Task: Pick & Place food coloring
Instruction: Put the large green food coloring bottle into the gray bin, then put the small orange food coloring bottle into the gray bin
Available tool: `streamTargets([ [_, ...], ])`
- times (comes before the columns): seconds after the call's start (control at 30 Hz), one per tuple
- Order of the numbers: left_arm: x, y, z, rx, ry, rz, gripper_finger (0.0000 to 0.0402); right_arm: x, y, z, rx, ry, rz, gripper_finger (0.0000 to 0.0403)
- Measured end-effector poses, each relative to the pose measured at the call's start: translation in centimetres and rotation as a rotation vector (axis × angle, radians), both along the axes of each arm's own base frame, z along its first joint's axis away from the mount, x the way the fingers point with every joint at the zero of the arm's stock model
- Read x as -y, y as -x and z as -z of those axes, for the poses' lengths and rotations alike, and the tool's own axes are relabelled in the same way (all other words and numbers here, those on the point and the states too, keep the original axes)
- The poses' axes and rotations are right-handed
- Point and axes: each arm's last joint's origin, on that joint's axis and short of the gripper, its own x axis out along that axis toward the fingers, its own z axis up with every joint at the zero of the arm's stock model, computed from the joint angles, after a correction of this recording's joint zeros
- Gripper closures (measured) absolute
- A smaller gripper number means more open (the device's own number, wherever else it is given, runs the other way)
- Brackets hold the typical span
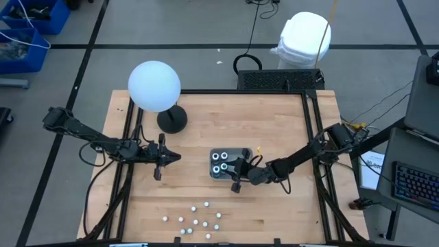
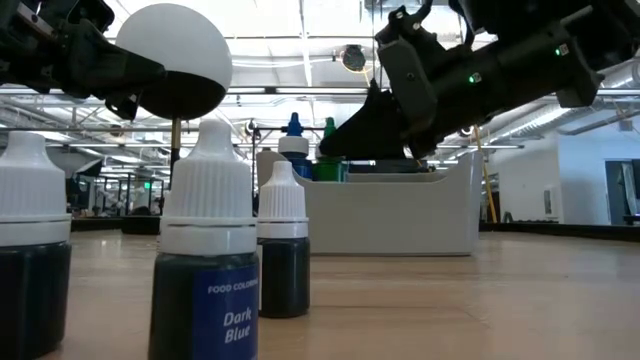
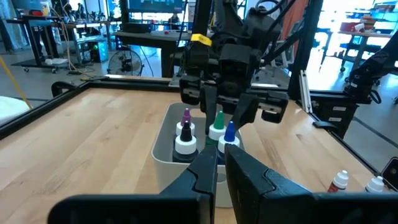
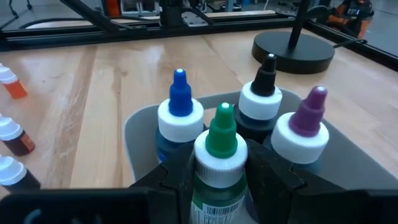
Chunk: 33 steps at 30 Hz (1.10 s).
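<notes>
In the high view, the right claw (image 1: pixel 235 173) was seen at the centre of the frame, over the lower edge of the grey tray (image 1: pixel 241 151) on the wooden surface (image 1: pixel 288 123). Round bottle tops (image 1: pixel 219 162) were visible in the tray's left part, just left of that claw. The left claw (image 1: pixel 160 163) was held left of centre, well apart from the tray, its fingers drawn nearly together with nothing between them. A scatter of small bottles (image 1: pixel 195 221) lay at the lower middle, and a white globe lamp (image 1: pixel 154 86) stood at the upper left.

In the low view, a bottle labelled Dark Blue (image 2: pixel 209 260) stood in the lower left foreground, with the tray (image 2: pixel 400 215) at centre behind it and one claw above the tray.

In the left wrist view, the right claw (image 3: pixel 229 115) was seen at upper centre, directly over the coloured tips in the tray (image 3: pixel 163 152).

In the right wrist view, the green-tipped bottle (image 4: pixel 219 163) was seen at lower centre between the right claw's two fingers (image 4: pixel 177 177), which were not yet closed on it. The blue-tipped (image 4: pixel 180 118), black-tipped (image 4: pixel 262 99) and purple-tipped (image 4: pixel 302 127) bottles stood around it inside the tray (image 4: pixel 138 134).
</notes>
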Motion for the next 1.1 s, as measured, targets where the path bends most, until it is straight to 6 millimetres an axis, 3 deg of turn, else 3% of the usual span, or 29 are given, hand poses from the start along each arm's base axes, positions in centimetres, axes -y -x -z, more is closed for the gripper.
streamTargets([
  [0.3,0.0,0.0,0.0,0.001,0.001,0.000,0.0364,0.0,0.0,0.1,-0.011,0.003,0.000,0.0285],
  [0.77,0.0,0.0,0.0,-0.005,-0.001,0.000,0.0364,0.0,0.0,0.1,-0.009,0.012,-0.013,0.0201],
  [1.1,0.0,0.0,0.1,-0.006,-0.002,0.000,0.0364,0.0,0.4,-3.0,0.058,0.034,-0.085,0.0181],
])
